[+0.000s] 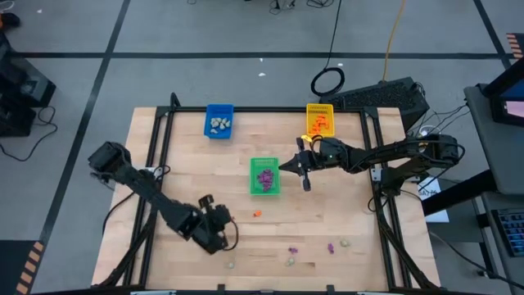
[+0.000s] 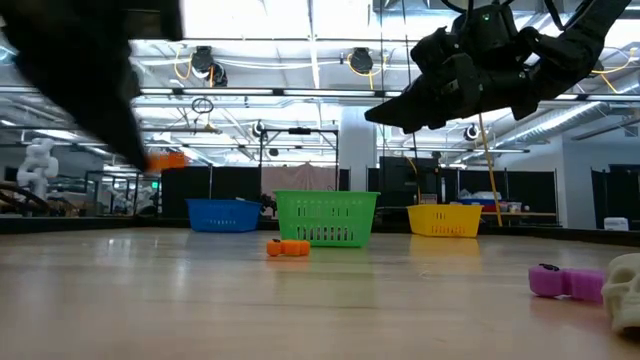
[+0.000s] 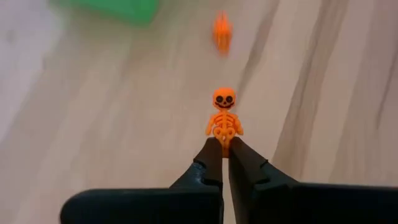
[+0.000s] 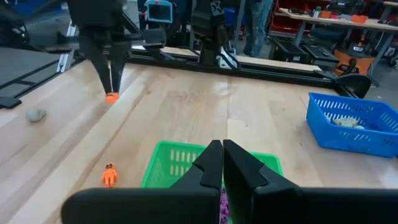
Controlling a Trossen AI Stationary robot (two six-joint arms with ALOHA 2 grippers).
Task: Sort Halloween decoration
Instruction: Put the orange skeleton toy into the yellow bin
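Observation:
My left gripper (image 3: 224,144) is shut on an orange skeleton trinket (image 3: 224,112) and hangs over the table's near left part (image 1: 219,223). Another orange trinket (image 1: 256,213) lies on the wood ahead of it, short of the green tray (image 1: 264,176). Purple trinkets (image 1: 265,175) lie in the green tray, pale ones in the blue tray (image 1: 219,121), orange ones in the yellow tray (image 1: 319,120). My right gripper (image 4: 222,149) is shut and empty, raised above the green tray's right edge (image 1: 288,169). Loose purple (image 1: 331,246) and pale (image 1: 290,260) trinkets lie near the near edge. My left gripper pinches the orange skeleton by its leg end (image 3: 224,138) between the two fingertips. The skull and ribs stick out beyond the fingers. The trinket is lifted clear of the table, as the low view shows (image 2: 165,160).
Three trays stand mid-table and toward the far edge. A black frame (image 1: 155,147) runs along the table's sides. In the low view a purple trinket (image 2: 560,281) and a pale skull (image 2: 625,290) lie close to the camera. Bare wood lies between the trays and the near edge.

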